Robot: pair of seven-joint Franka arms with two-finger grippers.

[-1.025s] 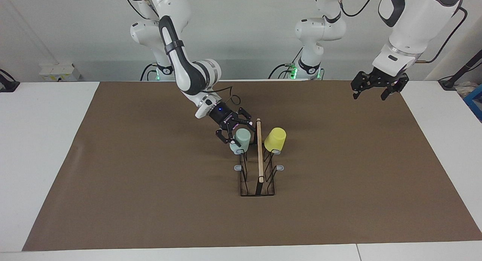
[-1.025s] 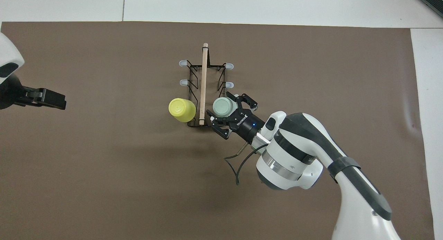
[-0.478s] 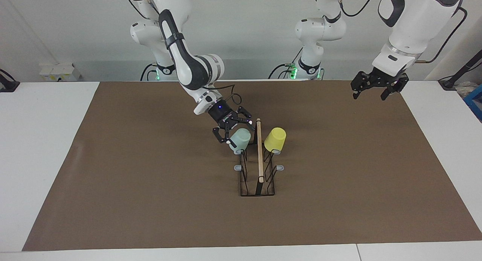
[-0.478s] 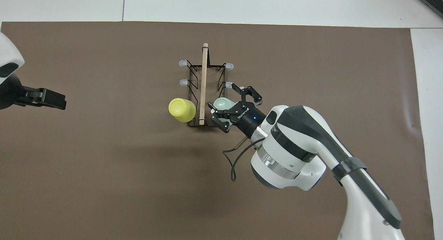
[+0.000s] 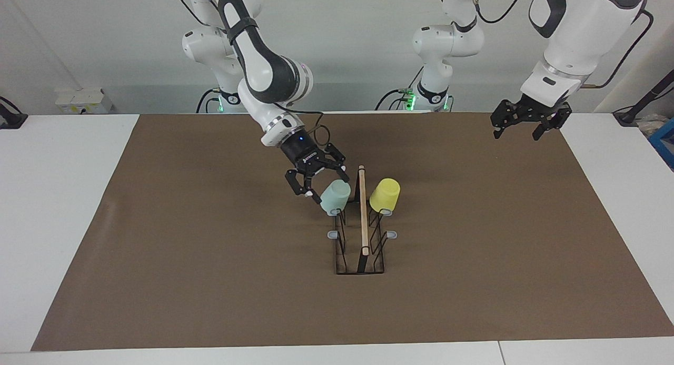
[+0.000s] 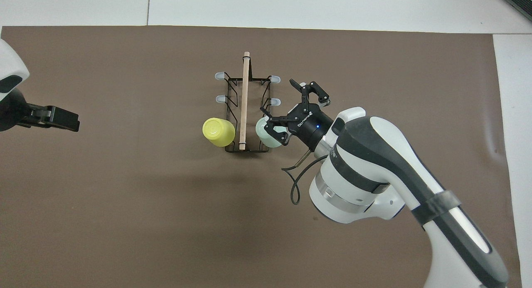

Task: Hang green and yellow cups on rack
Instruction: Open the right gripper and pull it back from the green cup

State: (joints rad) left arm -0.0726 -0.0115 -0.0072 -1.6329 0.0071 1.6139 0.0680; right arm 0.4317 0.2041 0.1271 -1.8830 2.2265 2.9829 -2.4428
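Spread wide, the jaws of my right gripper [image 5: 317, 182] hang just beside the green cup [image 5: 335, 196], on the side toward the right arm's end of the table, gripping nothing. My left gripper [image 5: 528, 120] waits over the corner of the brown mat [image 5: 210, 249] at the left arm's end, jaws also spread and empty.

Both cups sit upside down on the rack [image 5: 362, 233], on the pair of pegs nearest the robots: the green one on the right arm's side of the wooden rod [image 5: 362, 207], the yellow cup [image 5: 385, 195] on the left arm's side. By my reading, the hanging is done and all I owe is a clean retreat.

I judge these cups to be light, stiff plastic with smooth tapered walls, so they would slip if pinched near the narrow base; I would take one across its body, closer to the wide rim. A small knock could tip one off its peg.

Count: two cups, one rack, six pegs, four of them bare.
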